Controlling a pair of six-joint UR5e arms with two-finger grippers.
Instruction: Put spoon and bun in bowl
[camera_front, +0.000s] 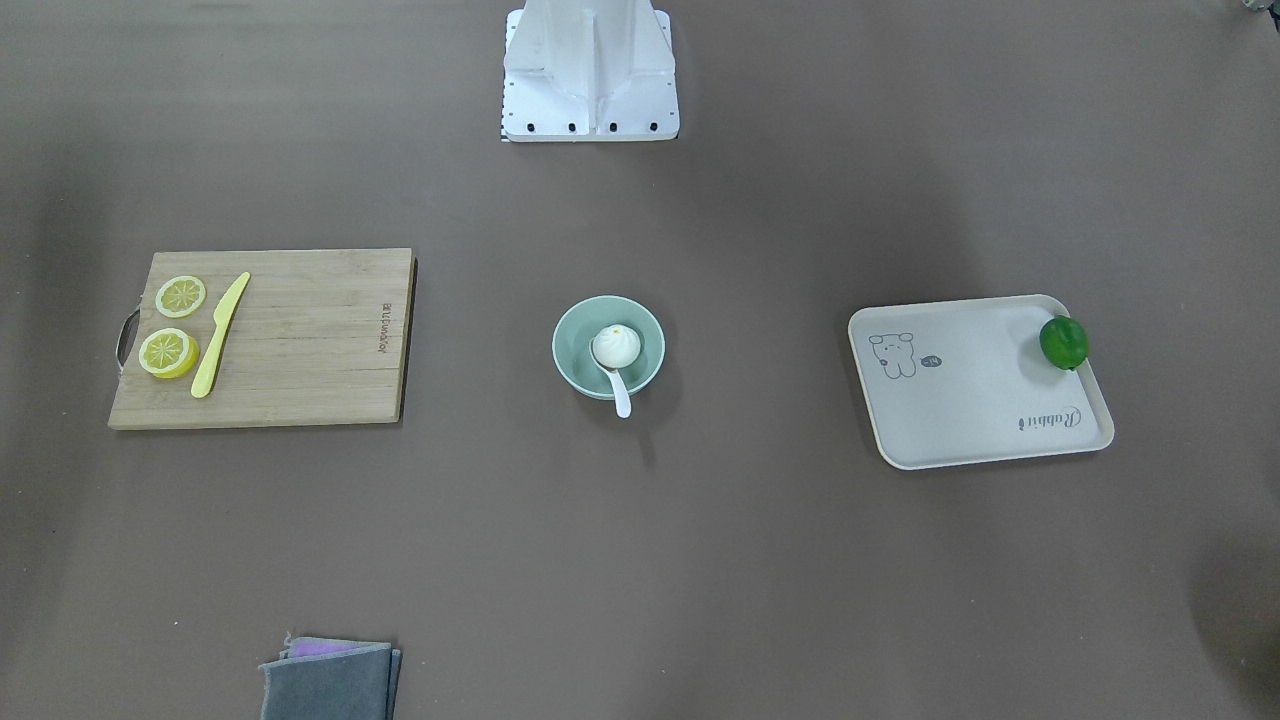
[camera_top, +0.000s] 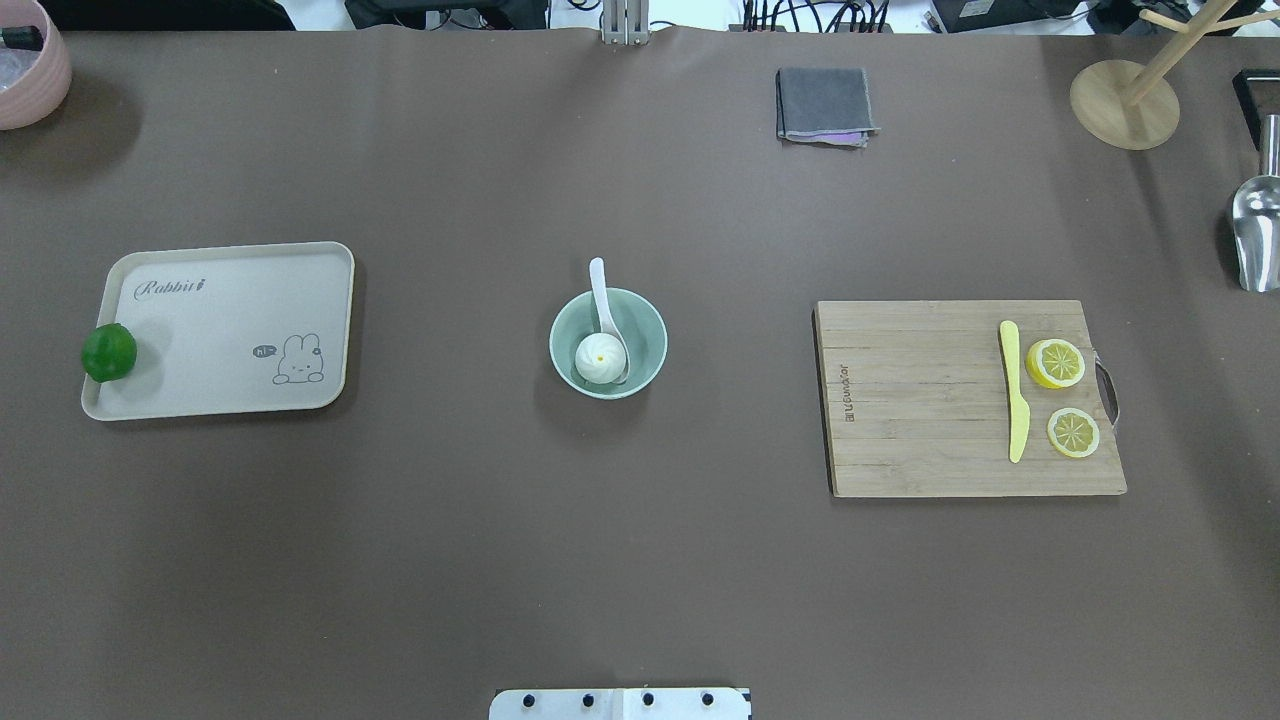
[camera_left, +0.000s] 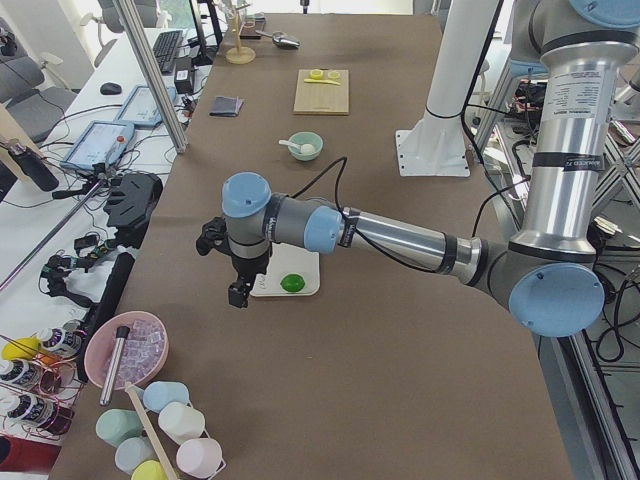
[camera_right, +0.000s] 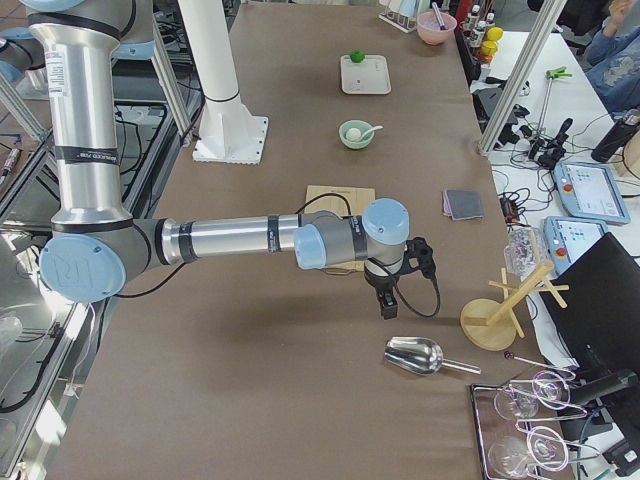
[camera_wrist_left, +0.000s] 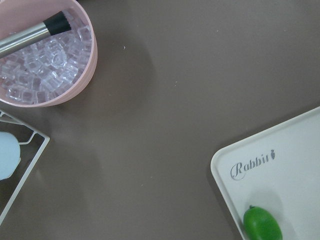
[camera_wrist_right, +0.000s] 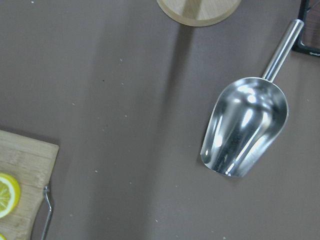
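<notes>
The bun (camera_top: 600, 357) sits inside the mint-green bowl (camera_top: 650, 335), on the side of the bowl nearer to the robot. The white soup spoon (camera_top: 603, 300) is in the bowl too. Its scoop is down at the bun and touches it, and its handle leans over the rim on the side away from the robot, so its long axis runs across the counter (camera_top: 640, 560), away from the robot's base. Whether the bun lies on the scoop or only against it, I cannot tell. To my judgement both things are already placed, and no grasp remains to be done.

The left tool (camera_left: 237, 290) hangs over the counter's end, just outside the tray (camera_top: 230, 300) at the edge where the lime (camera_top: 108, 352) lies. From this tool, the bowl is across the whole tray and well apart. The right tool (camera_right: 385, 305) hangs at the other end, between the bamboo cutting board (camera_top: 920, 400) and the metal scoop (camera_wrist_right: 245, 125). From this tool, the bowl is beyond the board. Neither arm is clearly the nearer one. Both tools appear only in the side views, so I cannot tell if their jaws are open or closed.

Bare counter lies all around the bowl. The only risk I see is the handle standing over the rim, which a low pass could knock.
</notes>
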